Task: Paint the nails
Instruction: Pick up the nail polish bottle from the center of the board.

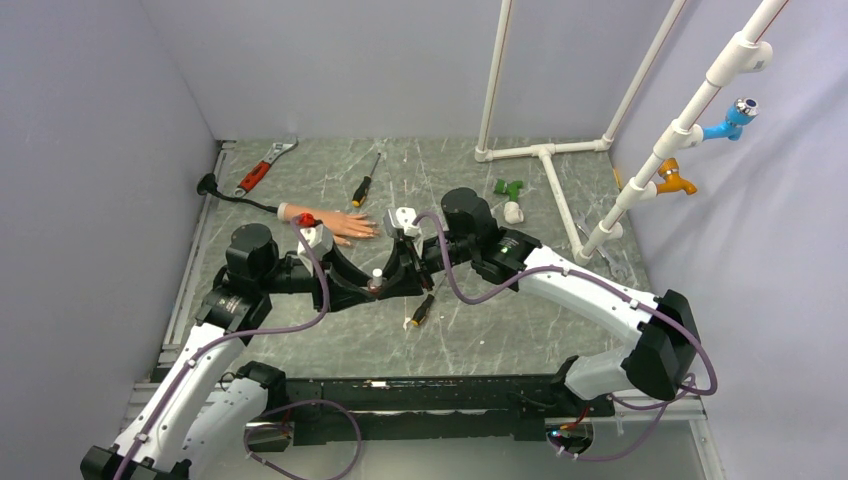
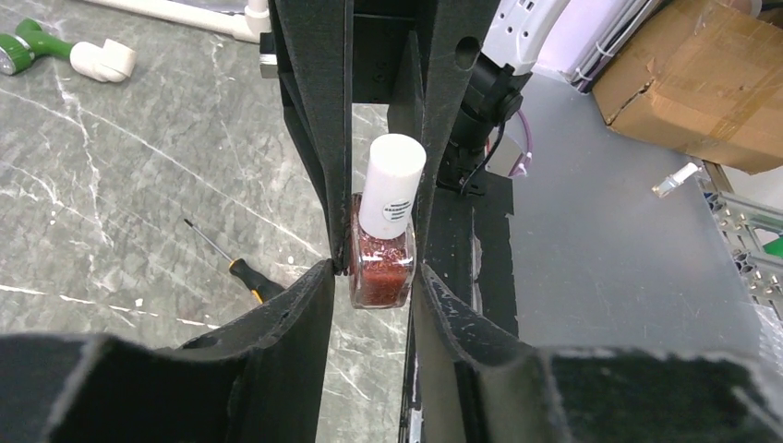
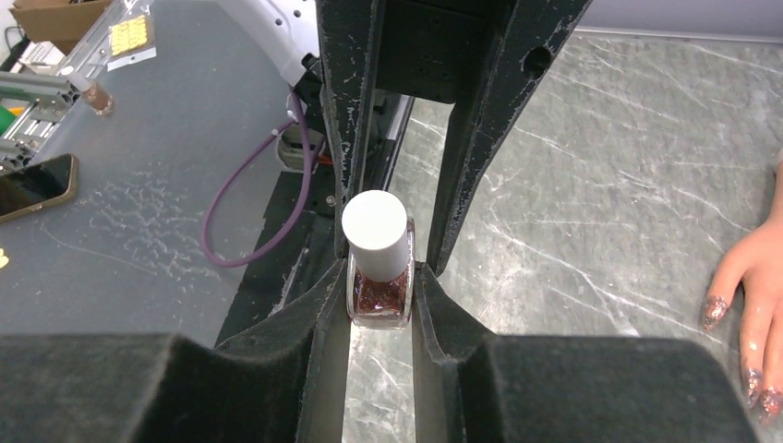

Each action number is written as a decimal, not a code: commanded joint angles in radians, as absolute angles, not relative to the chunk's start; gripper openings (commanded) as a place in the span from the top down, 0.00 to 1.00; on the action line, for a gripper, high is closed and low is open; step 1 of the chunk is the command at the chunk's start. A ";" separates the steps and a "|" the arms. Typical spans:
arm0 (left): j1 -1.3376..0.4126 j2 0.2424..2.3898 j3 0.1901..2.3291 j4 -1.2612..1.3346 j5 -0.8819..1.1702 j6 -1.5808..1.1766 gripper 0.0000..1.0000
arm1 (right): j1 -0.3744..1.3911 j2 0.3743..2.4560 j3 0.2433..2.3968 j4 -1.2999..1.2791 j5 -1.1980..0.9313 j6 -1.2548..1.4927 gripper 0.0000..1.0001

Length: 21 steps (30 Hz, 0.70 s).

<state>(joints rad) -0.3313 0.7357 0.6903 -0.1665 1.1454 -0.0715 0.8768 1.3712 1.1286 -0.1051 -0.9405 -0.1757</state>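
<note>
Left gripper (image 2: 374,269) jaws: closing on glass body of polish bottle (image 2: 383,226), white cap up, red glitter inside. Right gripper (image 3: 380,269) jaws: closed on same bottle from the opposite side. Just beside, on grey marbled table (image 1: 500,320): black-and-yellow screwdriver (image 2: 249,275). Nails (image 3: 714,312): on mannequin hand (image 1: 335,224) lying flat on table, behind left gripper, near the bottle. Glitter on three of them in right wrist view.

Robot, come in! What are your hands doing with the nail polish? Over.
Status: left gripper closing and right gripper shut on polish bottle, cap on. Off to side, mannequin hand, visible nails glittery. A screwdriver lies near bottle, not blocking.
</note>
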 commanded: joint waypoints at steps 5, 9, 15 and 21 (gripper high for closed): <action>-0.339 0.733 0.714 -0.151 1.146 -0.066 0.92 | 0.900 1.383 1.185 -0.063 -0.938 -0.191 1.00; -0.338 0.725 0.713 -0.150 1.133 -0.069 1.00 | 0.903 1.384 1.183 -0.069 -0.919 -0.183 0.86; -0.339 0.717 0.715 -0.151 1.124 -0.071 1.00 | 0.903 1.375 1.166 -0.070 -0.900 -0.188 0.72; -0.339 0.712 0.715 -0.150 1.096 -0.075 0.91 | 0.904 1.382 1.165 -0.062 -0.908 -0.181 0.92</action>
